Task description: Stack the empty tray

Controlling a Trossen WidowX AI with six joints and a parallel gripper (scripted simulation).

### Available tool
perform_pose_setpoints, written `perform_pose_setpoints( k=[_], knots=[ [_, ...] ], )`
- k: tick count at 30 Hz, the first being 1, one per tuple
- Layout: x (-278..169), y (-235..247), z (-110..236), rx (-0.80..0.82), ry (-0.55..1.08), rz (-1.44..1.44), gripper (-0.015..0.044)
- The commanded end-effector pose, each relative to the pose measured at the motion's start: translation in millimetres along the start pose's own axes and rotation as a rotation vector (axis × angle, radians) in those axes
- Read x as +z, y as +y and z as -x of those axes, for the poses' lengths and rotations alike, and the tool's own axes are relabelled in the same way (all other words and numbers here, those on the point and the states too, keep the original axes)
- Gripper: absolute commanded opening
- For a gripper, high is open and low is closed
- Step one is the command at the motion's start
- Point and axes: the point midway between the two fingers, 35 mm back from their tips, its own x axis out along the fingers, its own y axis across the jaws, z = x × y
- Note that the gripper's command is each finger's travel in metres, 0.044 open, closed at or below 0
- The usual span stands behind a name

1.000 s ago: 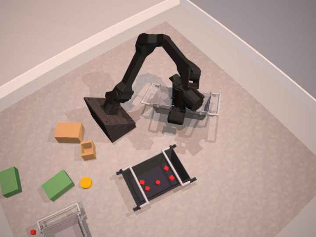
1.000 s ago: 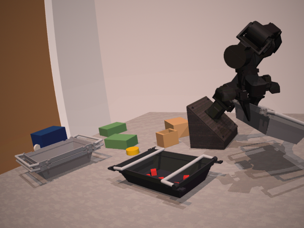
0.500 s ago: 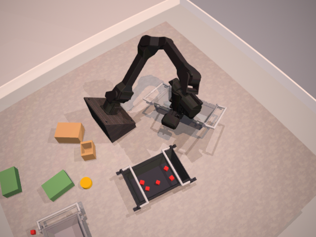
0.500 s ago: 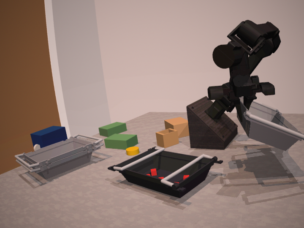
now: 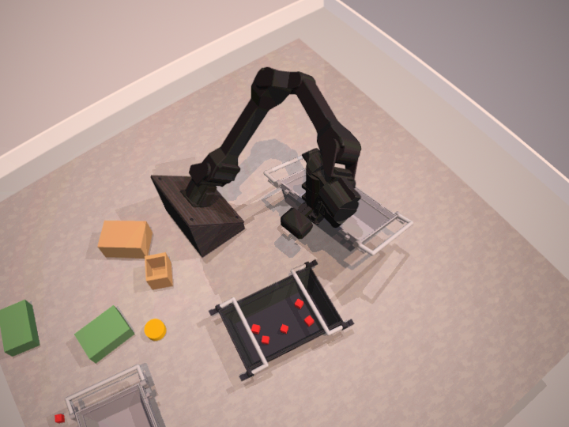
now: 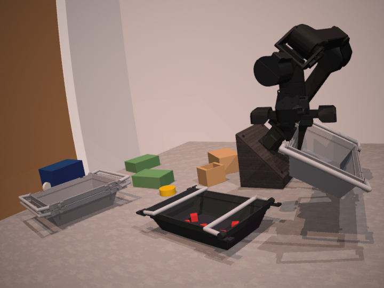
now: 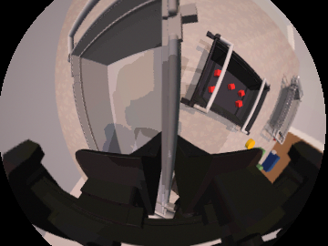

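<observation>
The loaded black tray stands on the table with several small red blocks inside. Its two white bars both lie across its top. My gripper is shut on a long side of the empty grey tray. That tray hangs above the table, beyond the black tray in the top view, its bars out past its ends. It looks tilted in the exterior view. The arm hides its middle in the top view.
The wooden arm base stands behind the black tray. Another grey tray setup with bars, an orange block, an open orange box, green blocks, a yellow disc and a blue block are about.
</observation>
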Motion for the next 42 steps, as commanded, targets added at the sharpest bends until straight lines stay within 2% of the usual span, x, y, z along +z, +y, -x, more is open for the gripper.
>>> perform_pose_setpoints(
  k=[1, 42],
  knots=[
    [4.8, -4.1, 6.2, -0.002, -0.019, -0.059, 0.0],
    [23.7, -71.7, 14.5, -0.004, -0.02, -0.771, 0.0]
  ],
)
